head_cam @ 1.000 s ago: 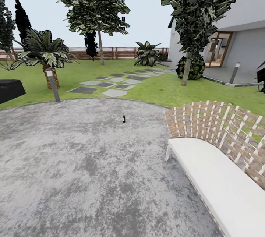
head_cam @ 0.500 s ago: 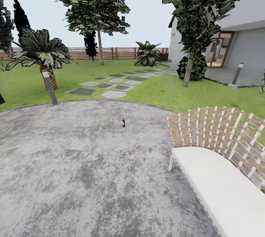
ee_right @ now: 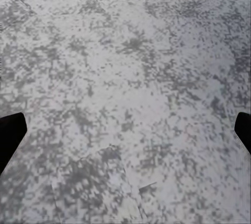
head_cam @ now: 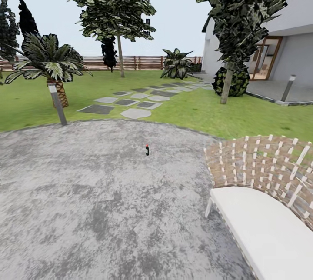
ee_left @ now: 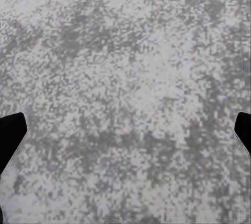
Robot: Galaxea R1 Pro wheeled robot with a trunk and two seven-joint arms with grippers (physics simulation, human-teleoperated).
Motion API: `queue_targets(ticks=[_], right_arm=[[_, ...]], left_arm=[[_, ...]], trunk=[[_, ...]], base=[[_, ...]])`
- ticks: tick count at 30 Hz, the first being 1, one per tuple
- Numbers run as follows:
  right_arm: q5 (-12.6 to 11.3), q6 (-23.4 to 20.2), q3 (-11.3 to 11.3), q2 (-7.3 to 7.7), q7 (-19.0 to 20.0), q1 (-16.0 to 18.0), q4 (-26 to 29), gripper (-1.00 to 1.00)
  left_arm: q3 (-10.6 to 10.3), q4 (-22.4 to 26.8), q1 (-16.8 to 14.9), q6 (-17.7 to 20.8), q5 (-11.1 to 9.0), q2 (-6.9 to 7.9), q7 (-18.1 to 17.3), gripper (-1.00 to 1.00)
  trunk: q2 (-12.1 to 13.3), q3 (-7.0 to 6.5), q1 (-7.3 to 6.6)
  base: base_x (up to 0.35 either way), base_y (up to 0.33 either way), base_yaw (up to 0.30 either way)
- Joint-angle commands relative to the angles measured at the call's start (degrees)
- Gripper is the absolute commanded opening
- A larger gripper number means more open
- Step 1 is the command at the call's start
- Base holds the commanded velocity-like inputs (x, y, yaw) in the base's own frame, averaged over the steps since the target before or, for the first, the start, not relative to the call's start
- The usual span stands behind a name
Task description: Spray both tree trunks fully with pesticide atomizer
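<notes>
Both claws spread wide over grey paving, small bottle standing ahead.

The left claw (ee_left: 125, 130) shows only its two dark fingertips (ee_left: 10, 135) at the frame's edges, wide apart with nothing between them, above mottled grey paving (ee_left: 125, 78). The right claw (ee_right: 125, 130) is spread just as wide and empty over the same paving. From the head camera, a tiny dark bottle (head_cam: 147, 150) with a red top stands upright on the paving, well ahead. Beyond it lie lawn (head_cam: 187, 110), stepping slabs (head_cam: 130, 101) and several trees (head_cam: 114, 6) (head_cam: 243, 15), one trunk (head_cam: 226, 86) near the house (head_cam: 287, 49). A white bench (head_cam: 261, 228) sits at right.
</notes>
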State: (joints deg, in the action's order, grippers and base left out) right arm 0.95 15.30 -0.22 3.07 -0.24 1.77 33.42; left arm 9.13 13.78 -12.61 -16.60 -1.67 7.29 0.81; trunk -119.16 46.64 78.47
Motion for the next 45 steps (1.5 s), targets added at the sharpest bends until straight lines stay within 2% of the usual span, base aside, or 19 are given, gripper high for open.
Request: queue_targets(ticks=[1,9,26,40,45], right_arm=[[0.10,0.17,0.00,0.00,-0.02,0.01,-0.02,1.00],[0.10,0.17,0.05,-0.01,-0.02,0.04,-0.01,1.00],[0.10,0.17,0.02,0.00,-0.02,0.02,0.04,1.00],[0.10,0.17,0.01,0.00,-0.02,0.00,0.05,1.00],[0.10,0.17,-0.03,0.00,-0.02,0.03,0.01,1.00]], left_arm=[[-0.07,-0.07,-0.04,-0.19,-0.17,0.00,0.08,1.00],[-0.07,-0.07,-0.04,-0.24,-0.17,0.00,0.07,1.00],[-0.07,-0.07,-0.04,-0.27,-0.17,0.00,0.07,1.00],[-0.07,-0.07,-0.04,-0.27,-0.17,0.00,0.07,1.00],[-0.07,-0.07,-0.04,-0.27,-0.17,0.00,0.09,1.00]], trunk=[[-0.02,0.05,0.03],[-0.02,0.05,0.03],[-0.02,0.05,0.03],[-0.02,0.05,0.03],[-0.02,0.05,0.03]], base=[[0.340,0.000,0.172],[0.340,0.000,0.217],[0.340,0.000,0.014],[0.340,0.000,0.228],[0.340,0.000,0.058]])
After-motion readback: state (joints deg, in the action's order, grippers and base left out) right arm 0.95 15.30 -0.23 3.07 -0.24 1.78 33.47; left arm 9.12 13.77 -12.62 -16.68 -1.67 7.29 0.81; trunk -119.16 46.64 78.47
